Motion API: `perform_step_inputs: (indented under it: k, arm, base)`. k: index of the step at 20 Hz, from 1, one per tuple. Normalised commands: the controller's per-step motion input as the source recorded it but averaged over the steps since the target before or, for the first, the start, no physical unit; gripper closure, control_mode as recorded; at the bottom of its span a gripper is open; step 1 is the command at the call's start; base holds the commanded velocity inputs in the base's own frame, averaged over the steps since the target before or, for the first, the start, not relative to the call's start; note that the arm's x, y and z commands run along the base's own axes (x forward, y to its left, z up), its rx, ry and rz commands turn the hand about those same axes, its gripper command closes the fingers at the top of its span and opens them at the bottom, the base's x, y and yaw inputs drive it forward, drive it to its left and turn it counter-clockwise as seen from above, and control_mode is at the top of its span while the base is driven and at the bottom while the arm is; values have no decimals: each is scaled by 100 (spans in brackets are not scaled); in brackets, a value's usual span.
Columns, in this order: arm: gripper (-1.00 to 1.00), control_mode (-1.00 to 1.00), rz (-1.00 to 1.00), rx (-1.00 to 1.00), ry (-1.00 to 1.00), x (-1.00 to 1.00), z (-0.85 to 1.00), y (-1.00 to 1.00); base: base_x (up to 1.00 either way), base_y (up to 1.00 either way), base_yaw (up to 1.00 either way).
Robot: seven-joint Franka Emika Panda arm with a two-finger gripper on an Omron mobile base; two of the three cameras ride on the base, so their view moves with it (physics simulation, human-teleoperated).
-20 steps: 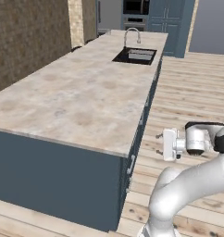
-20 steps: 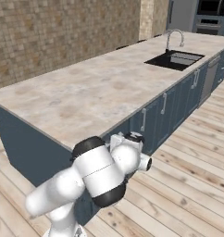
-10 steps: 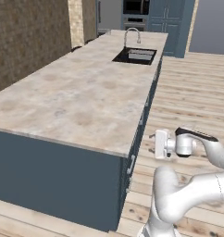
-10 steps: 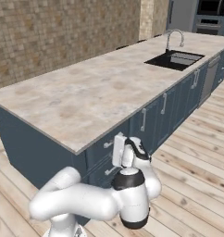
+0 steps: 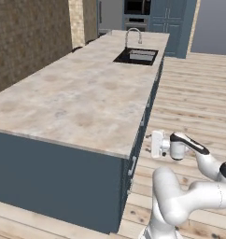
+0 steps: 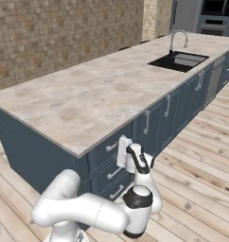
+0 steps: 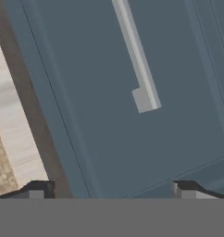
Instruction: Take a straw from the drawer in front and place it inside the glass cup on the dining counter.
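We count one counter (image 5: 77, 100) with a beige marbled top; it also shows in the right base view (image 6: 88, 94). One sink (image 5: 136, 56) is set into it, with one faucet (image 5: 132, 33) standing beside the basin. On the cabinet face in the right base view we count more than four silver bar handles, among them two upright ones (image 6: 146, 122) on the door fronts and, further along, a close pair (image 6: 200, 80); lower handles near the arm are partly hidden, so we leave their number open. One gripper (image 6: 120, 152) faces that cabinet front. In the hand view we count one drawer (image 7: 109, 139) front bearing one handle (image 7: 137, 60), and two finger tips (image 7: 37, 190) set wide apart.
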Motion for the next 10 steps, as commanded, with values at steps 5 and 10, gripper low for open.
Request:
perform_step_inputs:
  k: [5,10]
  arm:
    - [-100,-100,0,0,-2,20,-20,16]
    - [-100,-100,0,0,-1,20,-36,26]
  base:
    - [0,0,0]
    - [0,0,0]
